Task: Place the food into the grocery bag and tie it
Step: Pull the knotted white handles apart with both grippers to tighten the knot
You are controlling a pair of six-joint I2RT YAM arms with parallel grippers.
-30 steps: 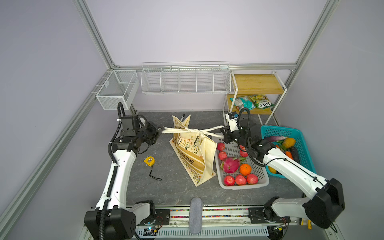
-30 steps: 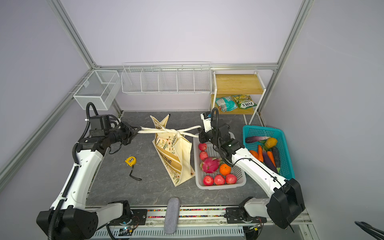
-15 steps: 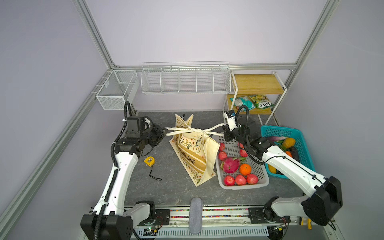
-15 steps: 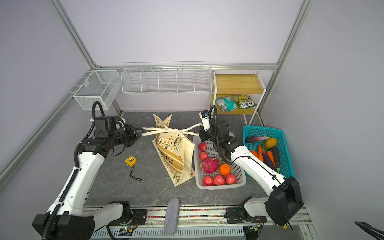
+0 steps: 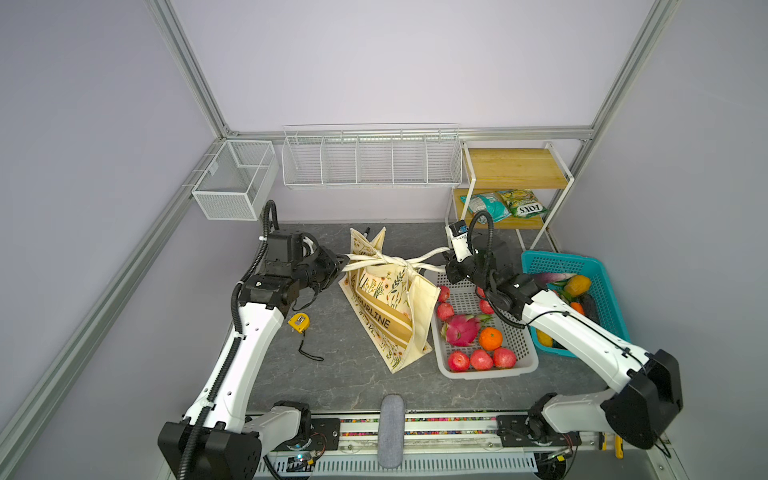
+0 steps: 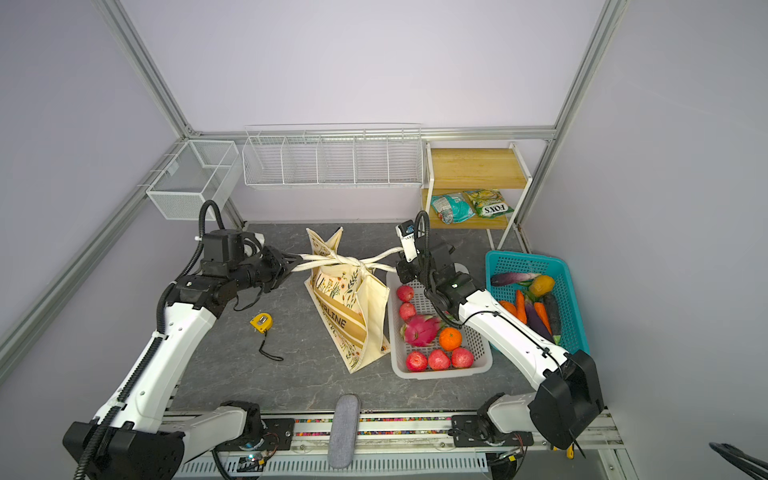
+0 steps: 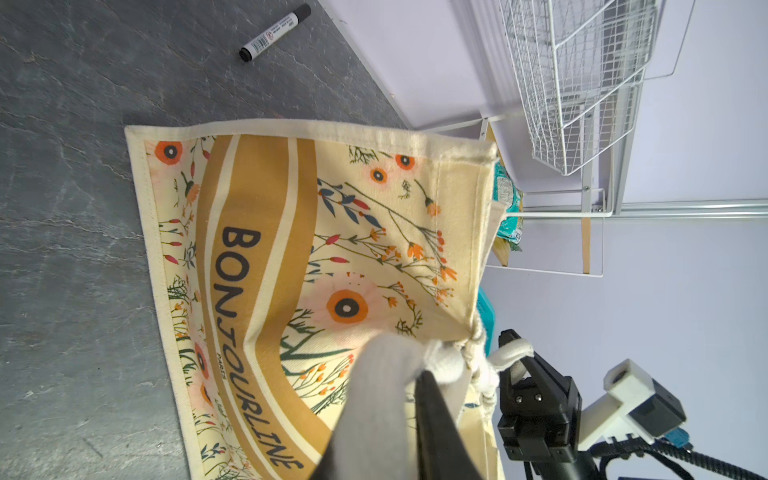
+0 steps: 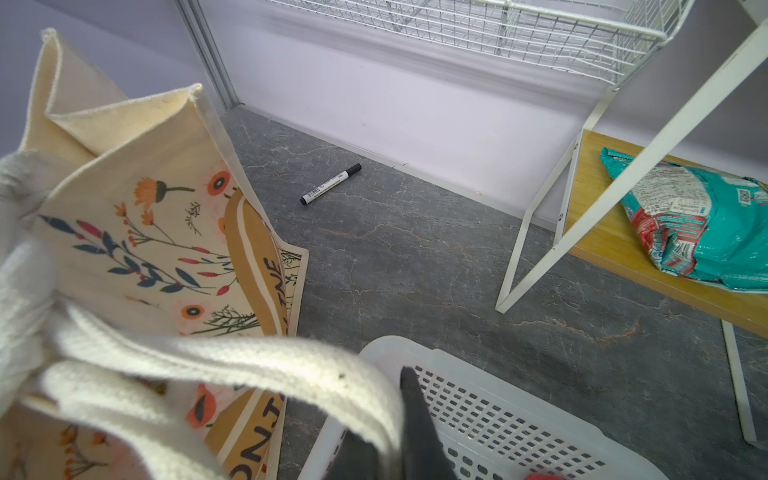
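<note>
The grocery bag (image 5: 388, 307) stands mid-table with its white rope handles drawn into a knot (image 5: 395, 262) over its mouth. My left gripper (image 5: 344, 262) is just left of the knot, shut on one rope handle loop (image 7: 442, 361). My right gripper (image 5: 446, 266) is to the knot's right, above the white basket's far corner, shut on the other rope handle loop (image 8: 249, 365). Food lies outside the bag: red fruits, a dragon fruit (image 5: 461, 330) and an orange (image 5: 491, 338) in the white basket (image 5: 519, 365), and vegetables in the teal basket (image 5: 540, 259). What is inside the bag is hidden.
Two snack packets (image 5: 486, 205) lie on the wooden shelf's lower board at the back right. A yellow tape measure (image 5: 298, 323) sits left of the bag. A black marker (image 8: 331, 184) lies behind the bag. Wire baskets (image 5: 370, 160) hang on the back wall.
My left gripper has moved right, closer to the bag, and its rope loop is shorter and less taut. The right gripper has barely moved.
</note>
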